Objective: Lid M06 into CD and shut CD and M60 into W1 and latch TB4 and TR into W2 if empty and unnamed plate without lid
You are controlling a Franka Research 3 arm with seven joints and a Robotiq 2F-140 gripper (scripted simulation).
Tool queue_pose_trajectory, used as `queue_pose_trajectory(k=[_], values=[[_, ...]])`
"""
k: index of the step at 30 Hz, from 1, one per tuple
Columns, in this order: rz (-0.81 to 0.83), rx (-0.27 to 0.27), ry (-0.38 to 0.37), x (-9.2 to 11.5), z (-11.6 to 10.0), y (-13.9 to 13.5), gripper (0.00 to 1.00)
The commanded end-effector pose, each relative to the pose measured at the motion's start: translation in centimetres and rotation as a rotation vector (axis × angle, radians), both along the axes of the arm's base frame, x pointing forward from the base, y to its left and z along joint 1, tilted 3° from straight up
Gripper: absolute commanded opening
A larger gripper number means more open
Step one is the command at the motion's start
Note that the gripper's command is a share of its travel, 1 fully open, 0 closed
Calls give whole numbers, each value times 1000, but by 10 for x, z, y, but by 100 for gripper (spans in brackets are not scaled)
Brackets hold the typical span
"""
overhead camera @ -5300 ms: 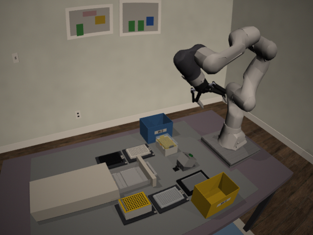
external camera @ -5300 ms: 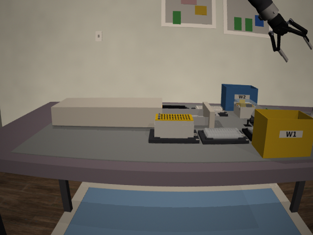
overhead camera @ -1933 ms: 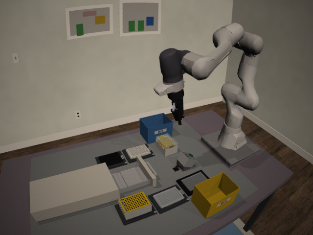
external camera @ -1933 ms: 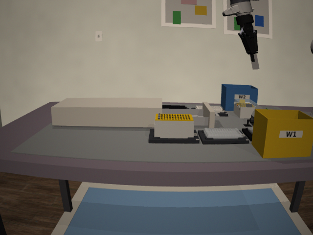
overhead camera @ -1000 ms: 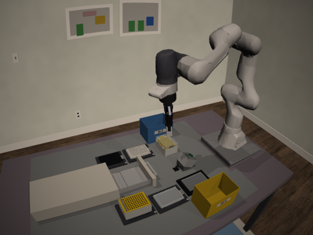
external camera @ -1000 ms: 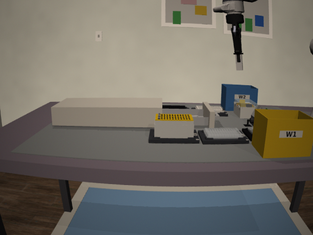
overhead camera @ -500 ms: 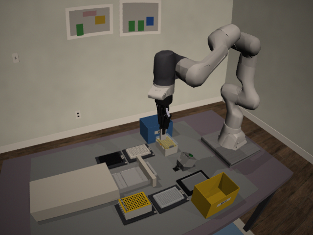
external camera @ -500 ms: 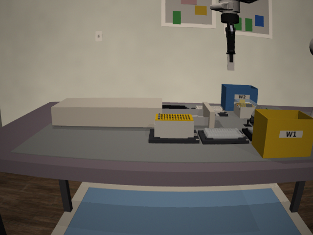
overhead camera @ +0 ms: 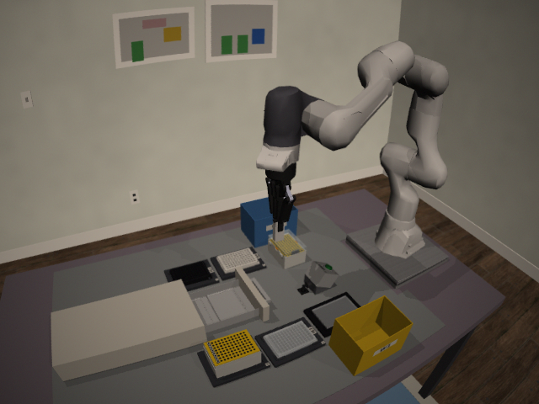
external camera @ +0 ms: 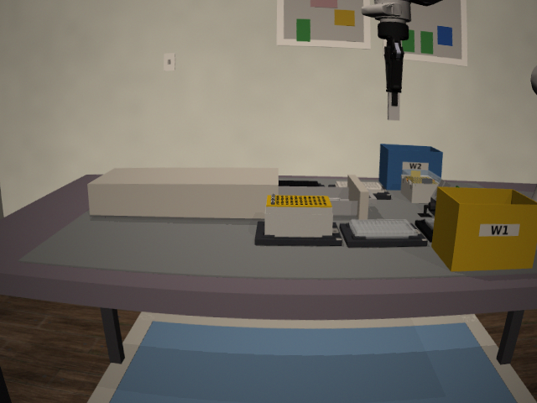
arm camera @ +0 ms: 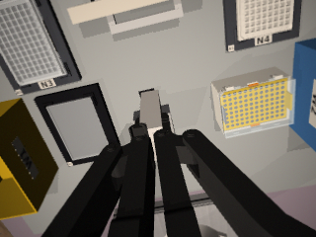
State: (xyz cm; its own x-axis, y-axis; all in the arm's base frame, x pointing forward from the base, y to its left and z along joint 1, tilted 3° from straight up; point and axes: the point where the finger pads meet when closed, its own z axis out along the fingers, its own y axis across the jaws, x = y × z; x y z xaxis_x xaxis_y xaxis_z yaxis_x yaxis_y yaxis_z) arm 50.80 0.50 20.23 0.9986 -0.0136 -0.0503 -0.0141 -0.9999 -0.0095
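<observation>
Tip box TB4 point(overhead camera: 287, 251) on the counter point(overhead camera: 130, 269), just before blue bin W2 point(overhead camera: 257, 217), clear lid over yellow insert. High above, tool point(external camera: 393, 113) pointing straight down, fully closed, gripping nothing. Nearby: white plate point(arm camera: 268, 19) in N4.

Pale grey arm point(overhead camera: 393, 82), black tool point(overhead camera: 280, 225)
</observation>
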Motion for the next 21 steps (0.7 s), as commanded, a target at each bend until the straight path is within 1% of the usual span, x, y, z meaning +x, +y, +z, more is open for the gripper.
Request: queue_pose_trajectory(k=[1, 8, 9, 11, 21], values=[[29, 3, -4, 2, 0, 0, 0], [29, 3, -4, 2, 0, 0, 0], [44, 3, -4, 0, -1, 3, 66], [44, 3, -4, 0, -1, 3, 66], [44, 3, -4, -24, -16, 32, 66]])
